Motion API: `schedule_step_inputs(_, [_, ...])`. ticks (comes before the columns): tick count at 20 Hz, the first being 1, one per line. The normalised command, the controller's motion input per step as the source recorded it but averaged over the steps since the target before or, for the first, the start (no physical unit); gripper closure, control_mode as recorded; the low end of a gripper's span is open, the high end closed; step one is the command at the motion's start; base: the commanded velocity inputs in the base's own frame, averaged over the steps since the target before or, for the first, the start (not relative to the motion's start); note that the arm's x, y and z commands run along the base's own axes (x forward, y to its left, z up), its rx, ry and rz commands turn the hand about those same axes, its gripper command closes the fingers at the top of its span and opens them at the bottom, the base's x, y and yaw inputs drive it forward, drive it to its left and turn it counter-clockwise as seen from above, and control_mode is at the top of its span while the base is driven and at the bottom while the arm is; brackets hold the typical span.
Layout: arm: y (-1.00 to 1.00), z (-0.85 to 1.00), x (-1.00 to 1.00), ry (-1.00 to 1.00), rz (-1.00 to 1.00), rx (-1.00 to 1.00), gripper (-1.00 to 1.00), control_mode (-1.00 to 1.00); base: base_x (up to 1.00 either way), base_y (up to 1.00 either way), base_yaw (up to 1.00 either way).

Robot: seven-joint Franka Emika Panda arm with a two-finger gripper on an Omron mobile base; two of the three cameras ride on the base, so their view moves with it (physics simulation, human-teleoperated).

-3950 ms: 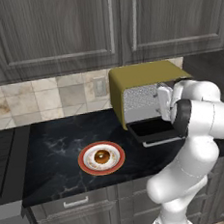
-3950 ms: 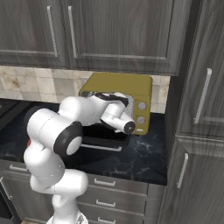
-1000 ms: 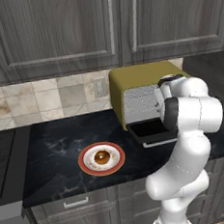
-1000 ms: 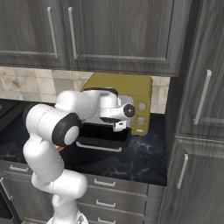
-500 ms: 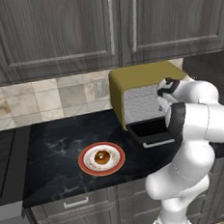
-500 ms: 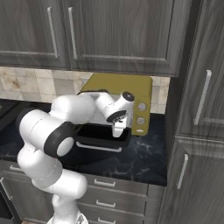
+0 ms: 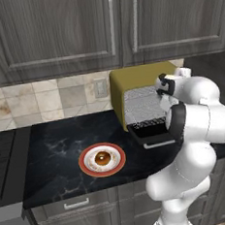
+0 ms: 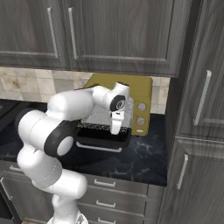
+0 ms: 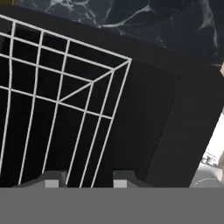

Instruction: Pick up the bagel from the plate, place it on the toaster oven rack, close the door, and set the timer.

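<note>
The end effector [image 9: 85, 178] is seen empty, fingertips slightly parted, directly above the toaster oven rack [image 9: 57, 98]. The bagel [image 7: 102, 158], well off to its left on the plate [image 7: 86, 166], risks being missed across that long reach.

A black marble-veined countertop [image 7: 59, 144] runs beneath dark grey wooden wall cabinets [image 7: 67, 31] with slim silver bar handles, backed by a beige tiled backsplash [image 7: 45, 101] bearing a pale wall outlet [image 7: 101, 88].

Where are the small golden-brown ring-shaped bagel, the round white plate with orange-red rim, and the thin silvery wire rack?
bagel [image 7: 102, 158], left base view, its top.
plate [image 7: 86, 167], left base view, left rim.
rack [image 9: 65, 87], hand view, a wire crossing.
</note>
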Motion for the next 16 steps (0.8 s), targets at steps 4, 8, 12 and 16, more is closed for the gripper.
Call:
schedule_step_inputs(4, [-0.57,-1.00,-1.00,0.46,0.06,-0.04,1.00,-1.00,0.00,0.00,0.00])
schedule_step_inputs(8, [-0.46,0.54,-1.00,-0.18,0.20,0.05,1.00,-1.00,0.00,0.00,0.00])
schedule_step_inputs(12, [-0.01,1.00,-1.00,-0.33,0.34,0.24,1.00,-1.00,0.00,0.00,0.00])
schedule_step_inputs(16, [-0.04,0.61,-1.00,-0.36,0.34,0.28,1.00,-1.00,0.00,0.00,0.00])
